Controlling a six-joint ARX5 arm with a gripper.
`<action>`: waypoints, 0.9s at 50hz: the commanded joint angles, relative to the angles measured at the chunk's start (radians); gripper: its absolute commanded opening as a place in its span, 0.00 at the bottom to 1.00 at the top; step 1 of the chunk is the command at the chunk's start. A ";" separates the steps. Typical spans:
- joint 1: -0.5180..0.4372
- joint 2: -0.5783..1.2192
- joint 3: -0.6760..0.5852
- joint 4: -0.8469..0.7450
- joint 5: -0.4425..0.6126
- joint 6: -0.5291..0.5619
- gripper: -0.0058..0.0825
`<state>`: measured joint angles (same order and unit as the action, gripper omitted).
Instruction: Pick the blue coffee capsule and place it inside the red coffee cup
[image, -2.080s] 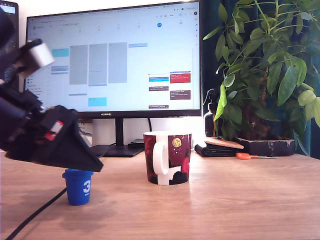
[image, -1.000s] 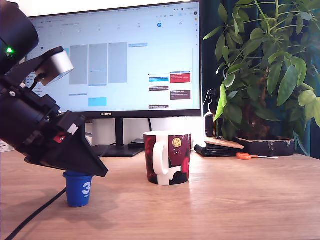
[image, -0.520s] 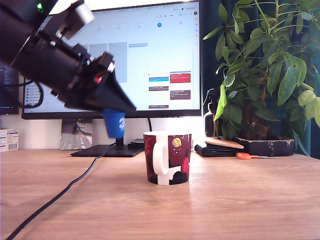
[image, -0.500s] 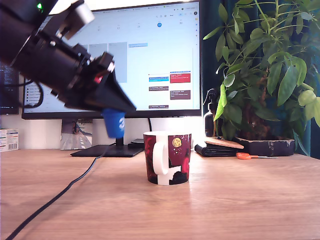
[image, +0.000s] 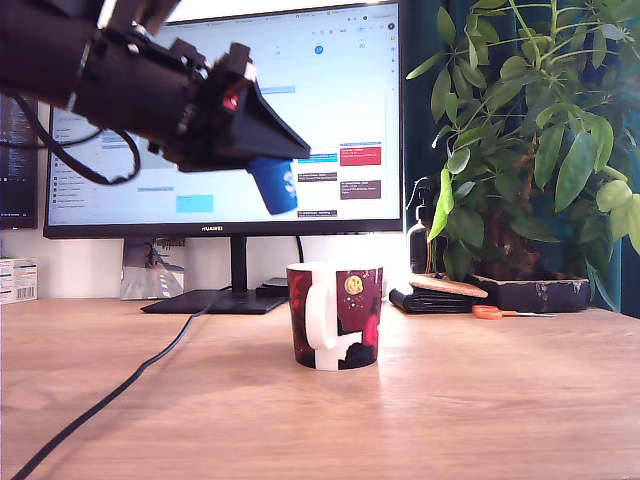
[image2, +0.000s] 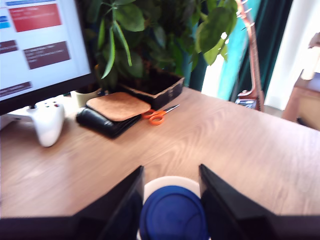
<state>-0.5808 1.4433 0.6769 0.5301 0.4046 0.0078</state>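
Note:
My gripper (image: 280, 165) hangs in the air in front of the monitor, shut on the blue coffee capsule (image: 275, 184), which tilts down out of the black fingers with part of a white "3" showing. The red coffee cup (image: 336, 315) stands on the wooden desk below and to the exterior view's right of the capsule, its white handle facing the camera. In the wrist view the capsule's round blue lid (image2: 173, 214) sits between the two dark fingers (image2: 120, 207), with the cup's white rim (image2: 167, 181) peeking out just behind it.
A wide monitor (image: 225, 120) on its stand fills the back. A large potted plant (image: 530, 150), orange scissors (image: 488, 312) and a dark wallet with a cork coaster (image: 438, 293) sit at the exterior view's right. A black cable (image: 110, 395) trails across the desk. A white controller (image2: 46, 122) lies under the monitor.
The gripper closed on the capsule where it stood on the desk, lifted it, and has carried it up and toward the exterior view's right, nearer the cup. The cup has not moved.

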 joint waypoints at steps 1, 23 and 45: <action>-0.010 0.037 0.013 0.056 0.015 -0.009 0.25; -0.035 0.186 0.050 0.153 0.036 -0.045 0.25; -0.040 0.201 0.051 0.169 0.056 0.001 0.61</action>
<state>-0.6144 1.6375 0.7239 0.6849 0.4545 -0.0116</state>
